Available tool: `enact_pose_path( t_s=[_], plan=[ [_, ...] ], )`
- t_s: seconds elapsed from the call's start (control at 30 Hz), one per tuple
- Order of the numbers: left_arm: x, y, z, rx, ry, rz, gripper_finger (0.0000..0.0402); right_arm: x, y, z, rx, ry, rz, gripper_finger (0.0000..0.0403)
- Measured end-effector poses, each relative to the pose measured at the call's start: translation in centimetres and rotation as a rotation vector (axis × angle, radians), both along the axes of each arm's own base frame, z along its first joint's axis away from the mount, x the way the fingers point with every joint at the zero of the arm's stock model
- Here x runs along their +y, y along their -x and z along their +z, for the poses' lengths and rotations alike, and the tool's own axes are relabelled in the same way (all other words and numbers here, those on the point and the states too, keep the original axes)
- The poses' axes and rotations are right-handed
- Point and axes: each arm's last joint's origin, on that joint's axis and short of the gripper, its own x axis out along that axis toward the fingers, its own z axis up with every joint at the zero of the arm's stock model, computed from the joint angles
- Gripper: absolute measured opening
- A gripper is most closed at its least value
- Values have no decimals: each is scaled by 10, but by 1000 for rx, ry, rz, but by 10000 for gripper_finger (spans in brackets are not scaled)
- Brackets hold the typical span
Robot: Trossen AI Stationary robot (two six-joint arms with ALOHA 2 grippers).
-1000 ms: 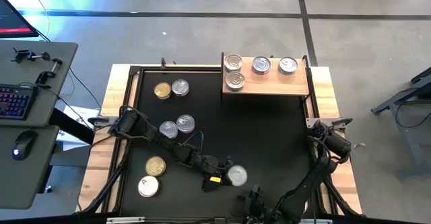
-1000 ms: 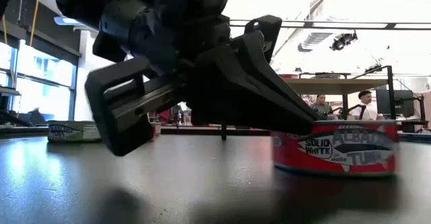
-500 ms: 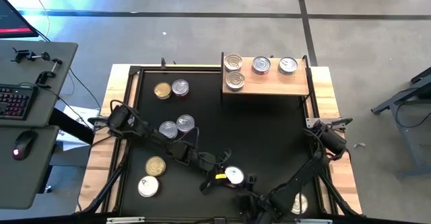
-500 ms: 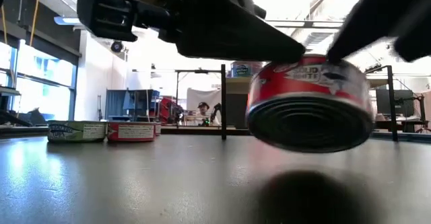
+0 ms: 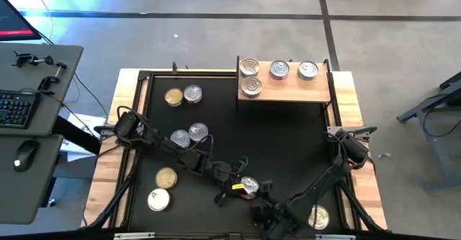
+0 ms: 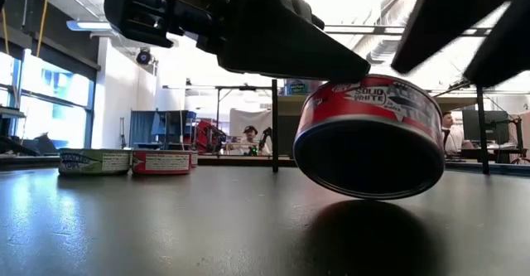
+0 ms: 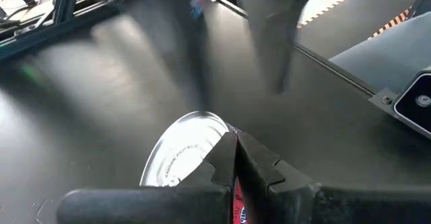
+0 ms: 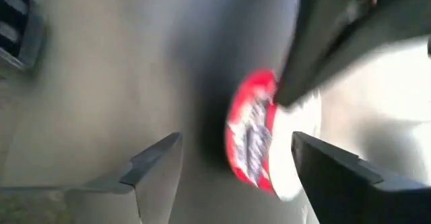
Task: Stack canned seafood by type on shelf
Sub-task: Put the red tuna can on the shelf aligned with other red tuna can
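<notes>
Bright daylight from the windows [image 6: 50, 94] behind washes out the low view and throws a soft shadow under the lifted red tin [image 6: 370, 135], while the right wrist view is heavily motion-blurred and the overhead view stays evenly lit.

This is a robotics lab or workshop floor — bare grey concrete [image 5: 216, 38] marked with dark tape lines surrounds the black work table [image 5: 288, 139]. Just beside the table stands a grey desk [image 5: 43, 60] with a keyboard [image 5: 16, 109] and mouse [image 5: 24, 154]. Beyond the table, at eye level — tall windows [image 6: 45, 89], exposed ceiling ducting [image 6: 393, 48], workbenches with a monitor [image 6: 497, 125], and people [image 6: 248, 137] seated among the equipment.
</notes>
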Motion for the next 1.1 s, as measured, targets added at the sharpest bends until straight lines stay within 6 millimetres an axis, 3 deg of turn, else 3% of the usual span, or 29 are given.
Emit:
enact_pose_path(
  t_s=[0.17,0.3,0.43,0.53,0.63,0.73,0.93,1.03,1.1],
  plan=[
    [0,0,0,-2,1,0,0,-6,-7,-11,-22,48,-50,272],
    [0,0,0,-3,1,0,0,0,-15,-35,-44,164,15,273],
    [0,0,0,-4,3,0,0,-1,-17,-57,-121,251,-68,266],
    [-2,1,1,8,28,10,0,-1,-18,-61,-174,225,-143,239],
    [-3,3,9,13,68,38,0,-1,-18,-61,-210,174,-209,184],
    [-1,9,24,40,90,57,10,3,-15,-55,-186,144,-224,113],
    [20,44,62,221,-61,267,35,6,3,-15,-108,199,-345,113],
    [29,69,74,215,-106,404,38,0,13,13,-80,277,-420,113],
    [31,86,74,173,-108,451,37,-5,9,26,-104,274,-426,113]
  ],
)
